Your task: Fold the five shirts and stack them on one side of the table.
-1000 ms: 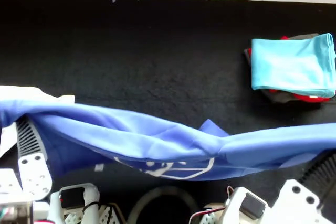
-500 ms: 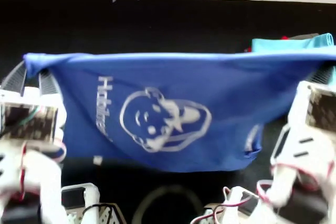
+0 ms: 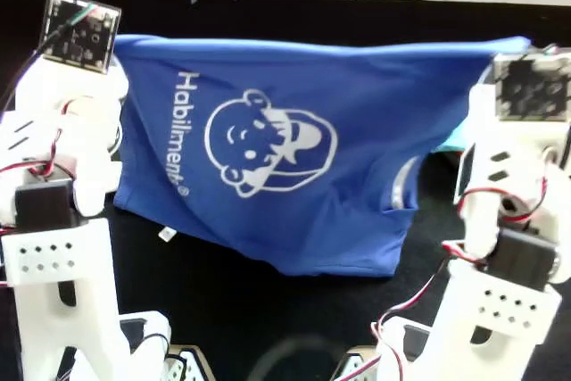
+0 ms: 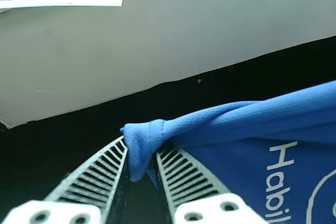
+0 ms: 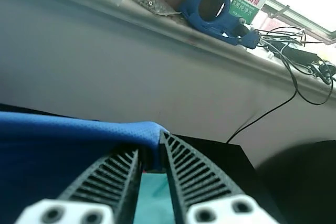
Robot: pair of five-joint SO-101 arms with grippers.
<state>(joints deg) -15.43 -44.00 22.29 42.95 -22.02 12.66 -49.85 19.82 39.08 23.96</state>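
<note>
My left gripper [image 4: 140, 153] is pinched nearly closed on a bunched corner of the blue shirt [image 3: 357, 95]. My right gripper [image 5: 150, 153] is clamped just as tight on the opposite corner. The shirt hangs spread between them, print facing me. Below the right gripper lies a folded turquoise shirt [image 5: 152, 198]. Beyond both grippers are the black table [image 3: 268, 15] and a pale wall [image 4: 184, 24].

One blue shirt [image 3: 294, 194], centre frame. One light-blue shirt [image 3: 453, 138] peeking out mid right, mostly hidden. Two arms: left arm [image 3: 62, 220] lower left, right arm [image 3: 508, 256] lower right. Two grippers: left gripper [image 4: 140, 174], right gripper [image 5: 149, 169]. One table [image 3: 268, 11].
</note>
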